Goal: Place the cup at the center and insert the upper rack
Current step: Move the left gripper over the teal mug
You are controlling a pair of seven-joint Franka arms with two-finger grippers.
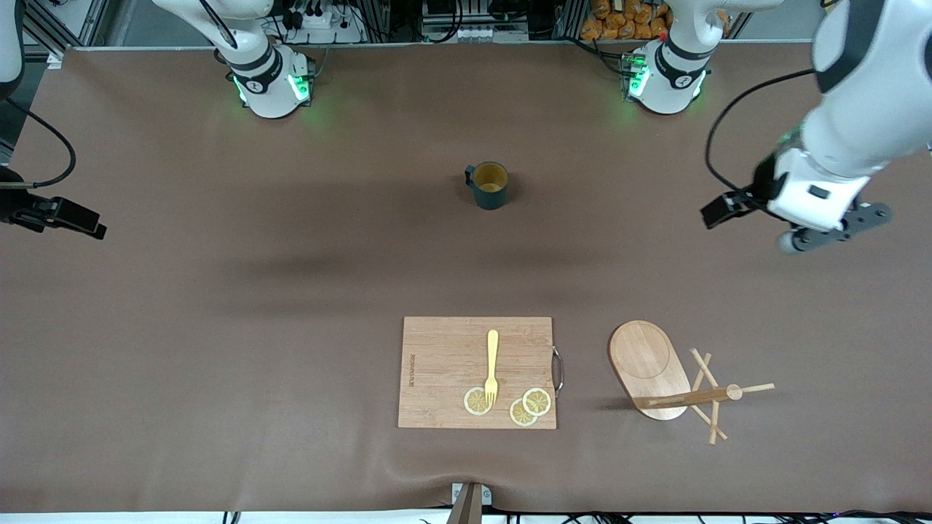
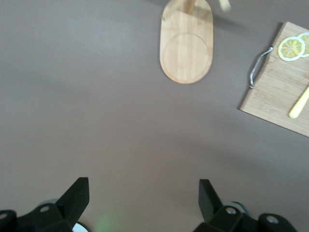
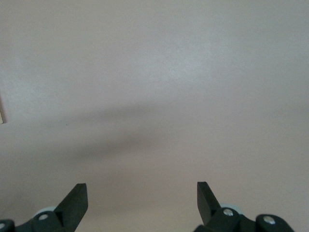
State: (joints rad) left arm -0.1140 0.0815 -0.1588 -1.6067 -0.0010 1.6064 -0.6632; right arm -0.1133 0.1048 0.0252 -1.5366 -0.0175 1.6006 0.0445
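The dark teal cup stands upright on the table between the two arm bases, its tan-yellow inside showing. The wooden mug tree stands on its oval base near the front camera, toward the left arm's end, with its post and pegs at the base's nearer end. Its base also shows in the left wrist view. My left gripper is open and empty, up in the air over bare table at the left arm's end. My right gripper is open and empty over bare table at the right arm's end.
A rectangular wooden cutting board with a metal handle lies near the front camera, beside the mug tree. It carries a yellow fork and three lemon slices. The board also shows in the left wrist view.
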